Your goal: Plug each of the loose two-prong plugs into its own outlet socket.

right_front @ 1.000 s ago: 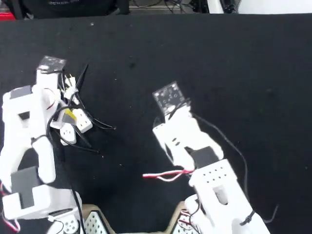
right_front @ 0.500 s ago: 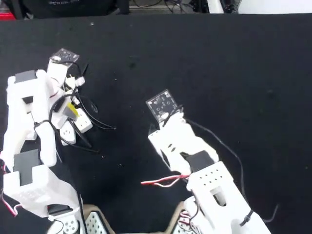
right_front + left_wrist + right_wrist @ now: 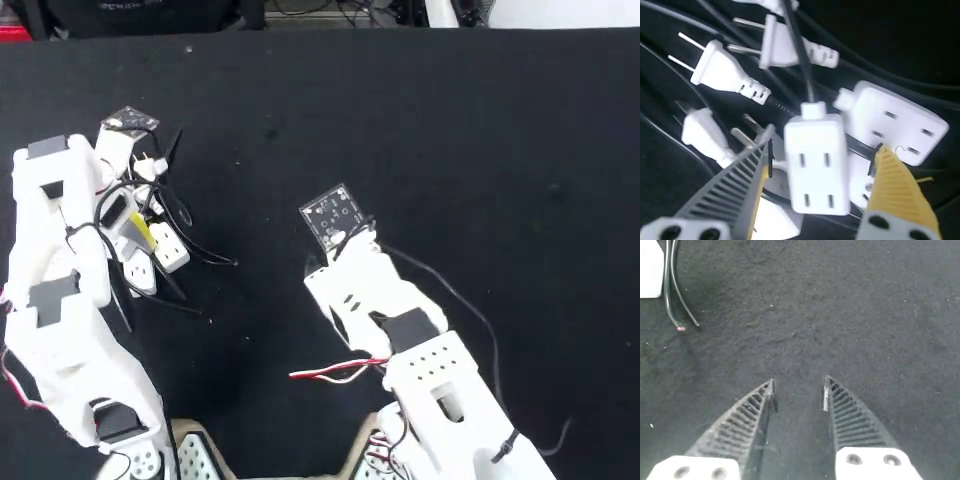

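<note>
My left gripper (image 3: 823, 147) is open, its fingers standing either side of a white outlet socket block (image 3: 816, 162) without touching it. A second white socket block (image 3: 890, 122) lies beside the first. Several loose white two-prong plugs lie close by, one of them next to the grey finger. In the high view this pile of sockets (image 3: 168, 248) and plugs (image 3: 150, 165) sits at the table's left under the left arm (image 3: 60, 250). My right gripper (image 3: 798, 385) is open over bare black mat, holding nothing.
Black cables (image 3: 195, 255) tangle around the pile and trail toward the centre. Two cut cable ends (image 3: 677, 315) lie ahead of the right gripper. The right arm (image 3: 380, 300) stands mid-table, with a red-white wire (image 3: 330, 365) at its base. The black mat (image 3: 480, 150) stretches right.
The left arm has swung and turned over the pile of plugs. The right arm drew back slightly toward the table's front, then stayed still.
</note>
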Motion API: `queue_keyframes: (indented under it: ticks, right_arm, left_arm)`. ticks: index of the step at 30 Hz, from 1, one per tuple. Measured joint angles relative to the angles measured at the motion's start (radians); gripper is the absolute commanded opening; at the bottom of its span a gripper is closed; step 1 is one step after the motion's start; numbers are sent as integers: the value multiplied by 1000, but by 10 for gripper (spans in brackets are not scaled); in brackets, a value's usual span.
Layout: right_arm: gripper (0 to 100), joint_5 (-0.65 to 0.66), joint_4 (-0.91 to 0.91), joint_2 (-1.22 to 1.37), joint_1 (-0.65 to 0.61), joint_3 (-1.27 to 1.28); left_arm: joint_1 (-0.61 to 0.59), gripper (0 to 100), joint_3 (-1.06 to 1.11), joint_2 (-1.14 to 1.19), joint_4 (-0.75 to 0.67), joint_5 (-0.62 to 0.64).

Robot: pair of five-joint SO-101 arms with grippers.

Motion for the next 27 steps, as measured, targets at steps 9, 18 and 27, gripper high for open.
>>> queue_keyframes:
  ticks: [9,18,27]
  right_arm:
    - [145,0,0,0,0,0]
    - [145,0,-2,0,0,0]
    - [145,0,-2,0,0,0]
  left_arm:
    - [-11,240,-81,46,153,-2]
    - [75,60,-152,74,334,0]
    - [153,30,-253,81,462,163]
